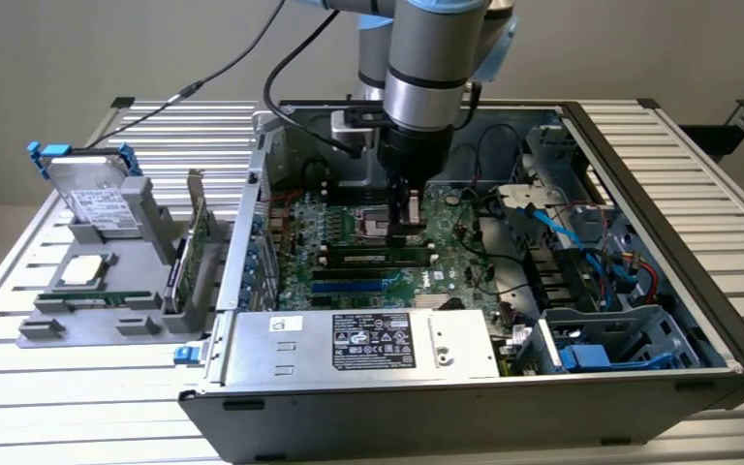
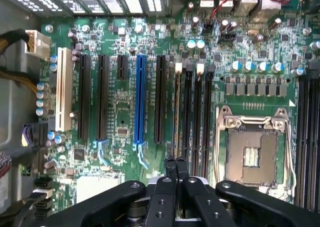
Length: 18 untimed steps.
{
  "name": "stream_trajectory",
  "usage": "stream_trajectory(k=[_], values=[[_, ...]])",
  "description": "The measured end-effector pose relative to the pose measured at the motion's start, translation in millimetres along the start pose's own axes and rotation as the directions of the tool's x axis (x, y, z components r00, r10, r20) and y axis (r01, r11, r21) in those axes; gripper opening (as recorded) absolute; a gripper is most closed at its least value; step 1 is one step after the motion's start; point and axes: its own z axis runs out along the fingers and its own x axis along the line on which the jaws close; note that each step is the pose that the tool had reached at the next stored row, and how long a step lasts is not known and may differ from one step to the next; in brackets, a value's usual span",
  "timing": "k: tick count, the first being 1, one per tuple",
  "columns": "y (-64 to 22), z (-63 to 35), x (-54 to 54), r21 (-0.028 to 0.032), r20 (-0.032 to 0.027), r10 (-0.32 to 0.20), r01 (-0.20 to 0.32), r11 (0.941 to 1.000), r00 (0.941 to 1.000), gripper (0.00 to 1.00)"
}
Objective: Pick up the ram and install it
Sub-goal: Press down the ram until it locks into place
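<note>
The ram (image 1: 372, 257) is a thin green stick standing in one of the motherboard's black slots inside the open computer case. From the wrist it appears edge-on (image 2: 176, 112), running along the slot beside a white clip. My gripper (image 1: 410, 228) hangs straight down from the arm over the stick, between its middle and one end. Its black fingers (image 2: 170, 169) are shut together, tips short of that end of the ram, with nothing visible between them. Whether the tips touch the stick I cannot tell.
The processor socket (image 2: 250, 154) lies open beside the memory slots, and a blue slot (image 2: 140, 102) runs parallel. A silver power supply (image 1: 359, 339) spans the case's front. Cables (image 1: 566, 242) crowd the exterior view's right. Outside the case, a grey tray (image 1: 49, 325) holds a drive (image 1: 94, 199), card (image 1: 195, 242) and chip (image 1: 81, 271).
</note>
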Motion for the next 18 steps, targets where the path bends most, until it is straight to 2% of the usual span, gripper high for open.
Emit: stream_trajectory(k=[11, 18], values=[[-7.0, 4.7, -0.7, -0.0001, 0.0002, 0.0, 0.0, 1.0, 1.0, 0.1], [-7.5, 7.3, -0.9, -0.0002, 0.0003, 0.0, 0.0, 1.0, 1.0, 0.1]])
